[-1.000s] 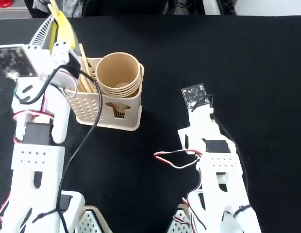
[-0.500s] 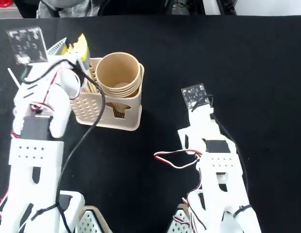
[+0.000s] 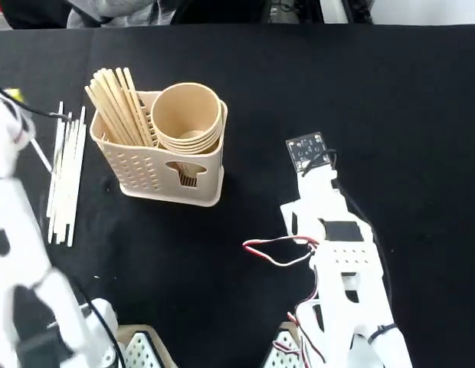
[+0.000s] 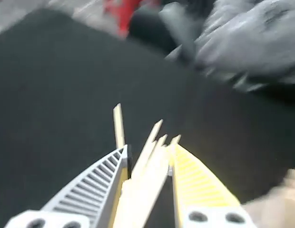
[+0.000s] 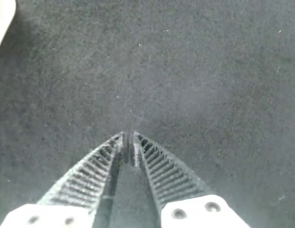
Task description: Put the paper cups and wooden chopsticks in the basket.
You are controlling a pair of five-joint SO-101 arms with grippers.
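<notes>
The high view was lit evenly and brightly from overhead. The black tabletop (image 3: pixel 360 84) was rendered matte and free of glare, and only a faint, soft shadow was cast at the foot of the basket (image 3: pixel 157 172). The white left arm (image 3: pixel 19 261) was washed almost to blank white. In the right wrist view the tabletop was shown grey and speckled with light, while the dark fingers (image 5: pixel 159 166) were left in shade. In the left wrist view the yellow finger (image 4: pixel 195 178) and the chopsticks (image 4: pixel 145 175) beside it were brightly caught.
</notes>
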